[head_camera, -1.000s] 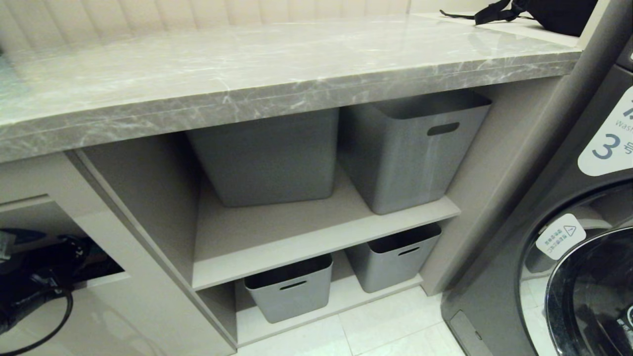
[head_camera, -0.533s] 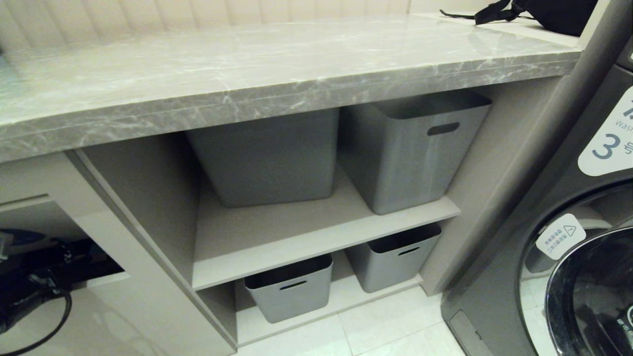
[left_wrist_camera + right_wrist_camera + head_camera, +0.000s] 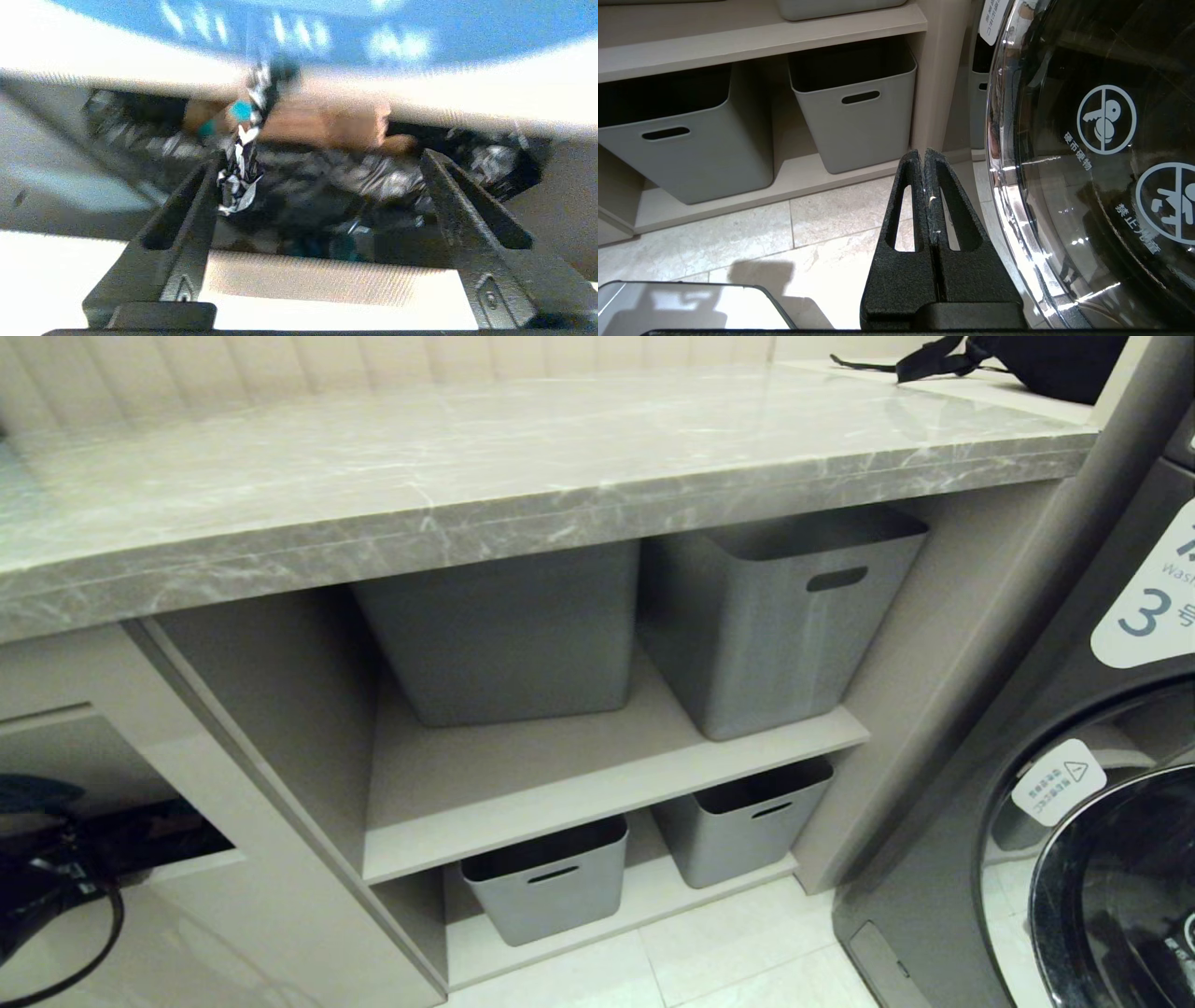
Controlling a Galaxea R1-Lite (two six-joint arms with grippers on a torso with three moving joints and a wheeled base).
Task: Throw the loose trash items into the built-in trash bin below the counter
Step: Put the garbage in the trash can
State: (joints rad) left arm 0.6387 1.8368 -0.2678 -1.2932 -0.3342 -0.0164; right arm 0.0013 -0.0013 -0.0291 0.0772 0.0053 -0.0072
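Observation:
My left gripper (image 3: 322, 158) is open at the mouth of the built-in trash bin (image 3: 201, 775), under the counter (image 3: 560, 448) at the far left. The pale flap (image 3: 467, 98) with its blue sticker (image 3: 327, 28) is above the fingers. A crumpled trash item (image 3: 240, 158), turquoise with white and dark markings, hangs right beside one fingertip (image 3: 210, 172), not clamped. Below lies the black bin bag (image 3: 327, 186) with a brown piece (image 3: 327, 126) on it. In the head view only the dark left arm (image 3: 42, 877) shows. My right gripper (image 3: 923, 154) is shut and empty, low over the floor.
Grey tubs (image 3: 784, 616) fill the open shelves right of the bin. A washing machine (image 3: 1102, 803) stands at the far right, its glass door (image 3: 1087, 163) close to the right gripper. A black bag (image 3: 1027, 359) lies on the counter's far end. Pale floor tiles (image 3: 784, 242) are below.
In the head view the dark left arm has shifted left and lower in the bin opening, so more of the opening shows. The bin's flap with the blue sticker has also swung down a little.

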